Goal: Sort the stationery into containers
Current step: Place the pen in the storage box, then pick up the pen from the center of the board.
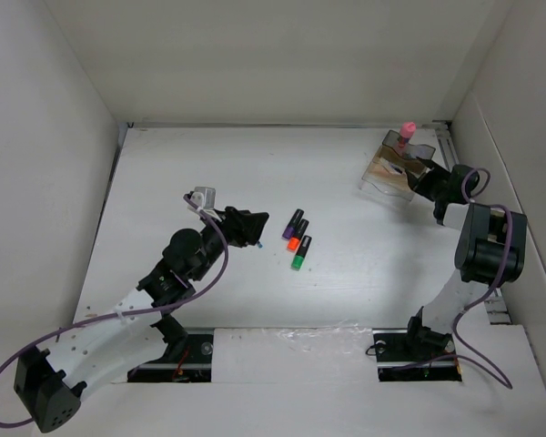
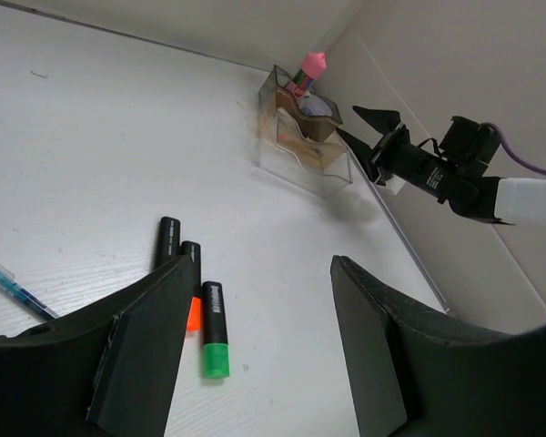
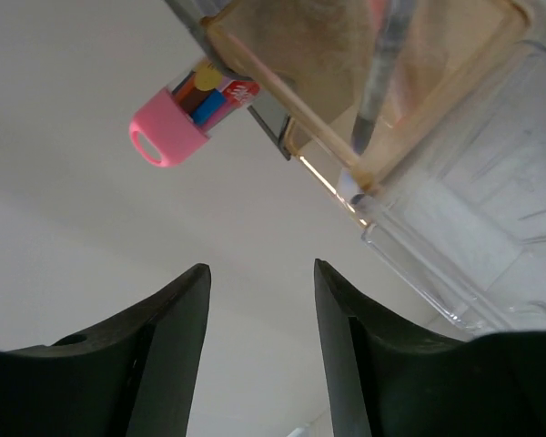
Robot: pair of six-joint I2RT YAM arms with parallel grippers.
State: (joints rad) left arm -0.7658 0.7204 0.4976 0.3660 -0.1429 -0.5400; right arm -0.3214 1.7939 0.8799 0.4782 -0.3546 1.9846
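Note:
Three short black markers lie side by side mid-table: purple-tipped point(image 1: 294, 221), orange-tipped point(image 1: 298, 237) and green-tipped point(image 1: 301, 254). My left gripper point(image 1: 260, 228) is open and empty just left of them. In the left wrist view the gripper point(image 2: 264, 264) hangs over the table with the green marker point(image 2: 212, 330) between its fingers and the orange one point(image 2: 192, 278) half hidden by the left finger. A blue pen point(image 2: 15, 292) lies to the left. The smoky-brown organiser point(image 1: 393, 170) holds the pink-capped bottle point(image 1: 406, 134). My right gripper point(image 1: 419, 177) is open and empty beside it.
White walls close in the table on the left, back and right. In the right wrist view the open gripper point(image 3: 261, 266) faces the organiser point(image 3: 455, 155), which holds the pink-capped bottle point(image 3: 177, 123) and a thin pen point(image 3: 382, 82). The organiser stands at the far right corner.

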